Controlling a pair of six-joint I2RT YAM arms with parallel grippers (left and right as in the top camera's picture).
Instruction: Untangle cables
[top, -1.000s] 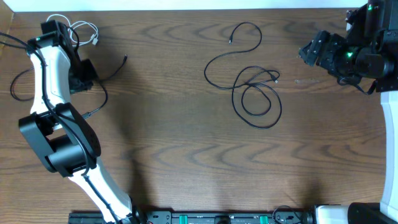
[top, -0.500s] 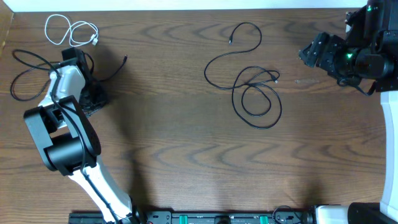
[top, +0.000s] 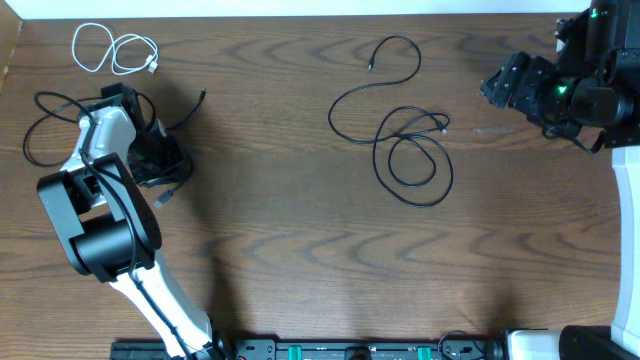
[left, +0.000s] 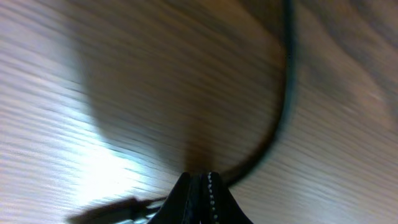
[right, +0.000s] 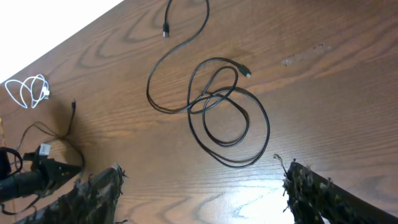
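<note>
My left gripper is shut low at the table's left, on a long black cable. In the left wrist view the shut jaws meet that cable, and its plug lies beside them. A short white cable is coiled at the far left corner. One more black cable lies looped over itself at the centre and also shows in the right wrist view. My right gripper hovers open and empty at the far right, its fingers spread wide.
The left arm's white and black links stretch over the table's left side. A black and green rail runs along the near edge. The table's far edge meets a white wall.
My left gripper has moved from the far left corner towards the near right, dragging the black cable with it. The white cable stays behind, now uncovered. The right arm has not moved.
</note>
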